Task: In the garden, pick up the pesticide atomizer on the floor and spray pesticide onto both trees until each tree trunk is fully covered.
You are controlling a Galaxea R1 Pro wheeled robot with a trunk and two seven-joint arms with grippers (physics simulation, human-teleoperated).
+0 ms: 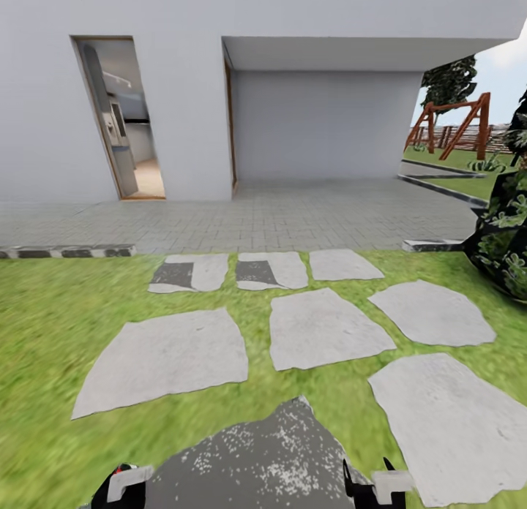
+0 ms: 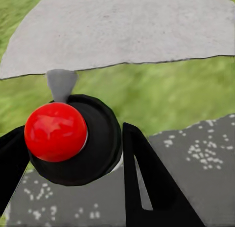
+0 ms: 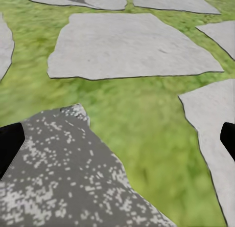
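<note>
Grey house wall ahead, one doorway, so facing away from any trunks; none in sight. Seven pale slabs plus one dark speckled slab in grass. One shrub, one swing frame. Left gripper clamped on atomizer, red dot facing wrist camera, carried low for travel. Right gripper empty, fingers apart.

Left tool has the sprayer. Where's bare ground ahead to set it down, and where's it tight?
Bare: the large pale slab left of centre, grass all round; the bigger slab at right; the paved patio between grass and house wall. Crowded: far right, where the dark shrub overhangs the grass beside the kerb.
</note>
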